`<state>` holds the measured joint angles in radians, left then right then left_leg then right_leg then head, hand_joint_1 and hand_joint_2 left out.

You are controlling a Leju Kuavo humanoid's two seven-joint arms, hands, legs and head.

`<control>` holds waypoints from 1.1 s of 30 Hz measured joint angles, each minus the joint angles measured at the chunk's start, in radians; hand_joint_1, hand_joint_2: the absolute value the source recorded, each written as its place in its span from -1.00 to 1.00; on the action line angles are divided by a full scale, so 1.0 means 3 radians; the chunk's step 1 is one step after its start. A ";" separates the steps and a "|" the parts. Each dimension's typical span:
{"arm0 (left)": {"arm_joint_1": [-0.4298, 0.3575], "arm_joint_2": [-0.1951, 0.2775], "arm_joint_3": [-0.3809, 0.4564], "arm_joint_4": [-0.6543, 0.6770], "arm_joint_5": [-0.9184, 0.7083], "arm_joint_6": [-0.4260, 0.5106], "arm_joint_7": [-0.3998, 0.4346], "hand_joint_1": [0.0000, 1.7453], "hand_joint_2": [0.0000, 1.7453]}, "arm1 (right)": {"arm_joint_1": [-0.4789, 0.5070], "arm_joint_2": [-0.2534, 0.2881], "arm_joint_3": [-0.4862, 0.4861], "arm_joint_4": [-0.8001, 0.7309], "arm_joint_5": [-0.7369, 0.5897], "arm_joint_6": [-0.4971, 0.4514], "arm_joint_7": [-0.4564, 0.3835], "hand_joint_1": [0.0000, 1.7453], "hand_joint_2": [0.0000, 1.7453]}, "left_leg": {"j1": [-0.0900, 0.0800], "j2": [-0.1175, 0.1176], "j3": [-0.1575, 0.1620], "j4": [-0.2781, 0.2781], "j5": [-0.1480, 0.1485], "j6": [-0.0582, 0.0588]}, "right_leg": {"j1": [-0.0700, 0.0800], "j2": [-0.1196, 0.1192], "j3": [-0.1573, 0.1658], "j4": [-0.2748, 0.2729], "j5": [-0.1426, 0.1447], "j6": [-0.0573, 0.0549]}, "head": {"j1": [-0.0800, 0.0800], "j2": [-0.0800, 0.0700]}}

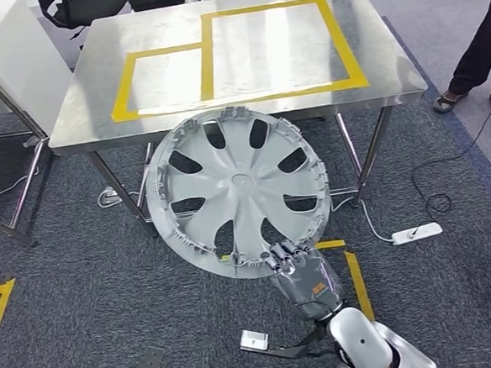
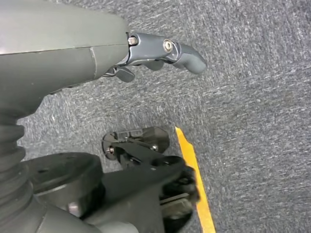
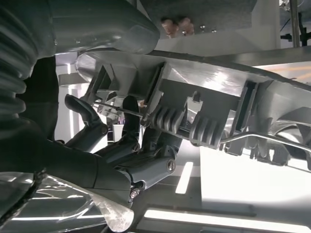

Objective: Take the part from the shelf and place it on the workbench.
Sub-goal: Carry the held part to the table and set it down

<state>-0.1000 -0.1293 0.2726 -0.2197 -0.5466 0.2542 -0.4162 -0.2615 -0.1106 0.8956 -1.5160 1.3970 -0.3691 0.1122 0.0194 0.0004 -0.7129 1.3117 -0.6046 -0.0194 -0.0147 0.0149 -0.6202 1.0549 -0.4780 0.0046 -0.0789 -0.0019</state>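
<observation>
1. Right hand (image 1: 294,265): grips the near rim of the wheel cover (image 1: 237,189), fingers (image 3: 110,145) curled over the ribbed clips on its back, thumb on the other side. Judgement: a rim hold is chosen because the broad disc offers nothing else to close on; the one-sided hold leaves it cantilevered.

2. Wheel cover: the task's part, light grey, spoked with open slots. Carried in the air, clip side up and tilted, in front of the surface (image 1: 155,30); its far edge overlaps the surface's near edge in the head view. Whether it is level with or above that edge cannot be told.

3. Left hand (image 2: 161,51): holds nothing; fingers lie loosely extended over the carpet.

4. Surface: steel bench, two rectangles outlined in yellow tape (image 1: 205,48), a smaller left and a larger right. Judgement: the larger looks the likelier place for the cover.

5. Edges and room: the near edge of the surface is the one to clear; judgement: the cover's far rim must pass above it before lowering.

6. Surroundings: power strip (image 1: 417,233) and cable on the carpet at right; a person's leg (image 1: 478,50) at the far right, well apart from the cover.
</observation>
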 joint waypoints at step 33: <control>0.0006 -0.0016 0.0021 -0.0003 -0.0016 -0.0003 0.0006 -1.00 1.00 | 0.0000 0.0003 -0.0020 0.0000 0.0015 0.0001 -0.0002 1.00 1.00 | -0.0047 0.0000 0.0117 -0.0389 0.0346 0.0077 | -0.0044 -0.0006 0.0083 -0.0015 -0.0060 0.0026 | 0.0012 0.0000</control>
<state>-0.0981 -0.1342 0.2789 -0.2205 -0.5512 0.2533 -0.4143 -0.2615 -0.1099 0.8896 -1.5161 1.4014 -0.3689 0.1115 0.0053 0.0004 -0.6777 1.1950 -0.5008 0.0038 -0.0278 0.0132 -0.5952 1.0506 -0.4961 0.0125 -0.0753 -0.0019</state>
